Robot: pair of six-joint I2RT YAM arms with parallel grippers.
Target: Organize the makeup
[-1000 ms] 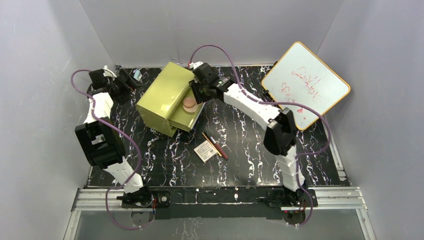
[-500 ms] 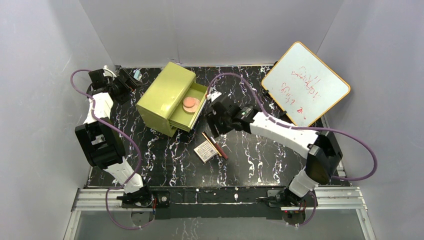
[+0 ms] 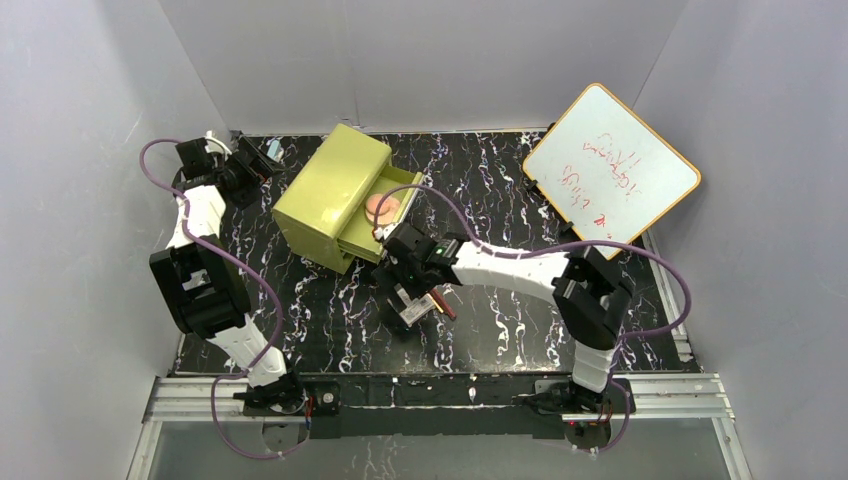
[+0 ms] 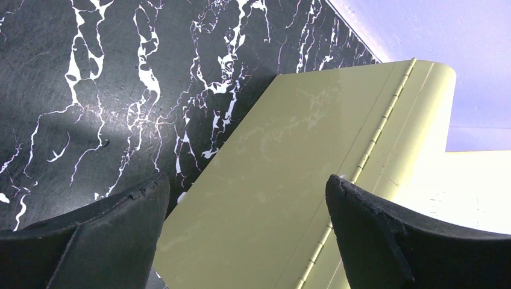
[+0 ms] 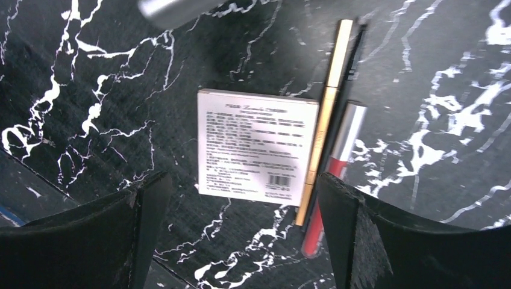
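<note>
Swung right end effector (image 5: pixel 241 205), spread apart and empty, from drawer box (image 3: pixel 325 195) holding discs (image 3: pixel 383 207) toward 5 o'clock, over palette (image 5: pixel 256 144) next.

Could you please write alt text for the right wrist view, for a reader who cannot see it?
The right gripper hangs open above a cream square palette with printed text lying on the black white-veined marble table. A thin gold pencil lies along the palette's right edge, with a dark red, silver-capped pencil just beyond it.
</note>
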